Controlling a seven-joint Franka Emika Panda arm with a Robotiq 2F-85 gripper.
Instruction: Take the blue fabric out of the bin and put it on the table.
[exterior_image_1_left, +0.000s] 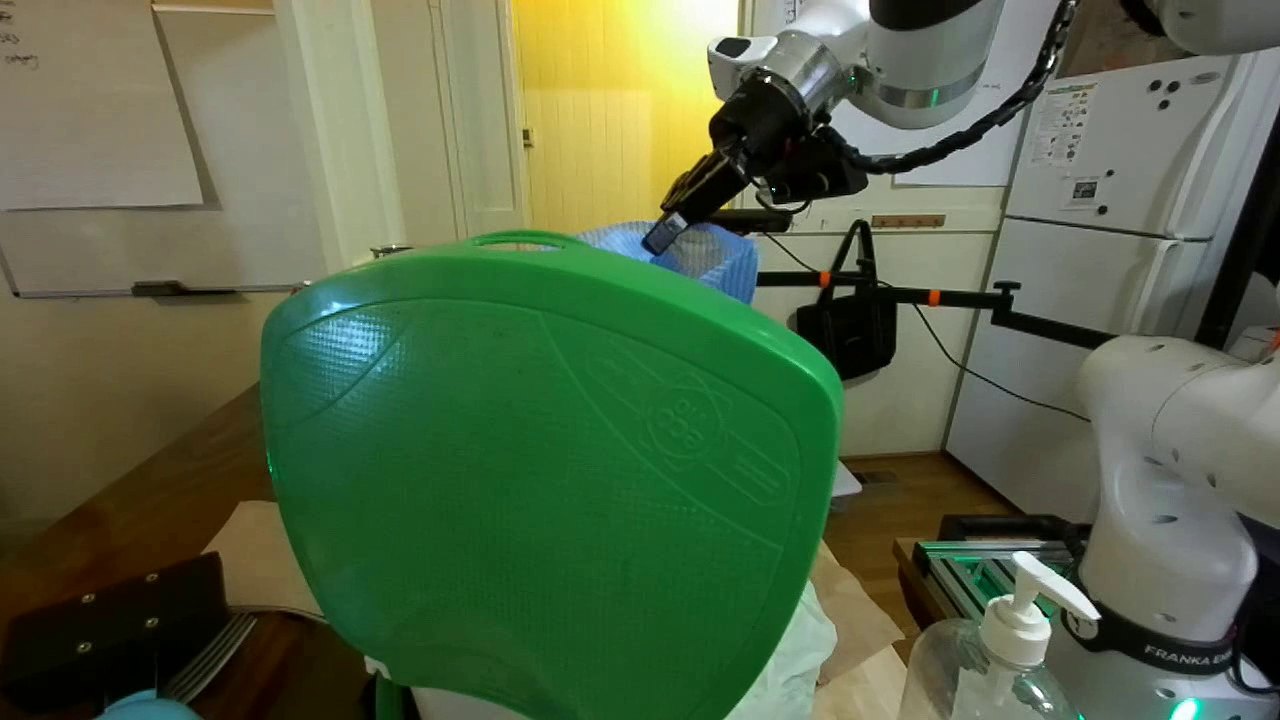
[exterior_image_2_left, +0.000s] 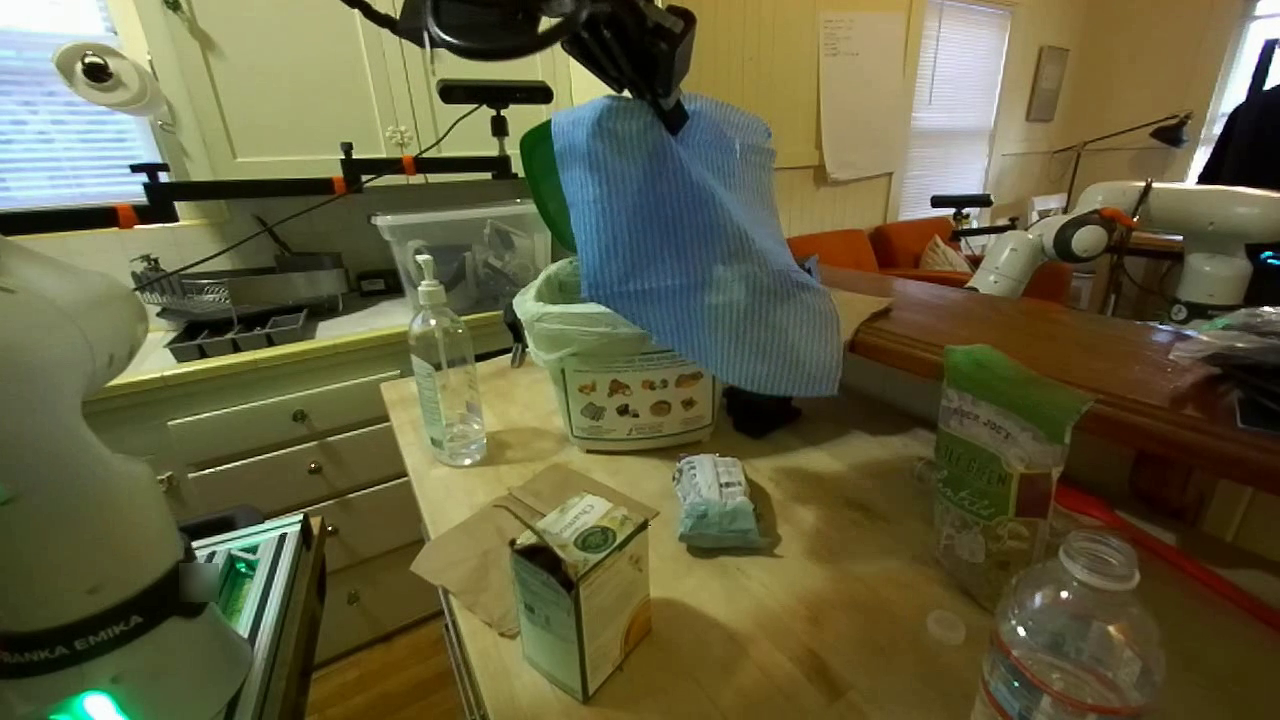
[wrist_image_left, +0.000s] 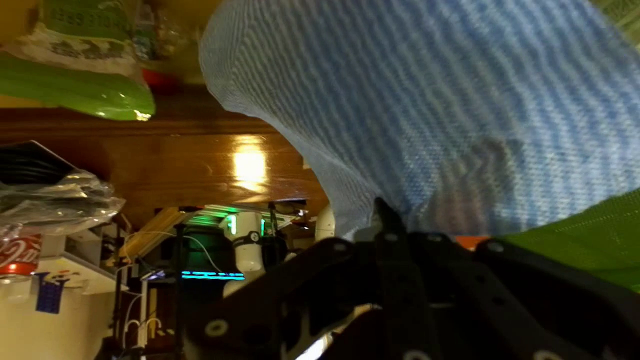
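Now your gripper (exterior_image_2_left: 668, 115) pinches the blue fabric (exterior_image_2_left: 690, 250), which hangs in front of the lined bin (exterior_image_2_left: 640, 405), partly hiding its mouth, so you cannot tell what lies inside.

The striped blue cloth (exterior_image_2_left: 690, 250) is held up, hanging; the open, lined bin (exterior_image_2_left: 640, 402) (partly hidden by it) is set on the table (exterior_image_2_left: 835, 600).

Kitchen with robotics equipment. Domestic items: white refrigerator (exterior_image_1_left: 1075, 275); pale cupboards (exterior_image_2_left: 290, 90), drawers (exterior_image_2_left: 280, 475) beneath; lentil bag (exterior_image_2_left: 1000, 470) on wooden counter (exterior_image_2_left: 800, 600). Work items: whiteboard (exterior_image_1_left: 255, 240); camera (exterior_image_2_left: 495, 92) on black rail (exterior_image_2_left: 245, 190); white, jointed robot arm (exterior_image_2_left: 1025, 252) in background of an exterior view.
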